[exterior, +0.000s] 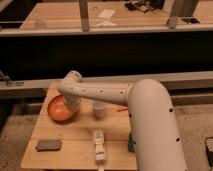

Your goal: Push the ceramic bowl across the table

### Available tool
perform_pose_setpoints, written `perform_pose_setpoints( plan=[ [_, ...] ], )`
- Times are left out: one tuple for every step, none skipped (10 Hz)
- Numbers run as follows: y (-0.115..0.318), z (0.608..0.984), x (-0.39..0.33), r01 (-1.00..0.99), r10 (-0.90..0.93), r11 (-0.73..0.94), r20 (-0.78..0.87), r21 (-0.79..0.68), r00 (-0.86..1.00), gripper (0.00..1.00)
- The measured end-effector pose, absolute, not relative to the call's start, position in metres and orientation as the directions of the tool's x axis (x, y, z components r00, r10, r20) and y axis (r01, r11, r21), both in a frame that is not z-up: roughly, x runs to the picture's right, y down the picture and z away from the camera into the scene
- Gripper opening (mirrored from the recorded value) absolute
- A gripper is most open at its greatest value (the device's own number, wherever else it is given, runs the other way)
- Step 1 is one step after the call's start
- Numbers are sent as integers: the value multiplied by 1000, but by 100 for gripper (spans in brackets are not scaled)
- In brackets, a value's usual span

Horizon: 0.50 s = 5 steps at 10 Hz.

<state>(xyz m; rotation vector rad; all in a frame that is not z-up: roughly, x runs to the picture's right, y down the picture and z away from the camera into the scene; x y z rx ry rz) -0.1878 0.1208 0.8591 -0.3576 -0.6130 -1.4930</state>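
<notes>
Right, going left to right for you. Front-left on the light wooden plank table (75, 137) lies a small dark flat rectangular block (48, 145), well apart from the action. Behind it, toward the back-left, sits the wide, shallow orange-red ceramic bowl (59, 110), glossy and lighter in the centre. The gripper (71, 104) hangs at the bowl's right rim, approx. over or against it; the wrist hides the exact contact, so you can't tell touching vs. just beside. Fingers are nearly together, probably holding something thin.

Just right of that stands a small translucent plastic cup (99, 109), close to the white arm (107, 92). Nearer the front edge, a pale upright-lying packet or bottle (99, 145), with a small green item (131, 144) at the arm's base.

For the push itself, probably the step in hand: keep the closed fingers low, against the bowl's outer wall, not the lip, or it may tip or ride up. Push through the bowl's centre line so it slides w/o spinning. Go slow; glazed ceramic on wood should glide easily. Mind the elbow and forearm near the cup, and stop short of the table edge.
</notes>
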Motion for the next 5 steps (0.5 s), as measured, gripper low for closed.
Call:
perform_pose_setpoints(
  plan=[
    [122,858,-187,986,-814,58,579,154,-43,6],
    [124,857,-189,985,-814,48,578,164,-56,6],
    [126,856,-191,984,-814,43,577,171,-65,6],
    [128,852,-191,983,-815,36,575,180,-75,6],
    [130,850,-190,982,-815,31,573,185,-82,6]
  ],
)
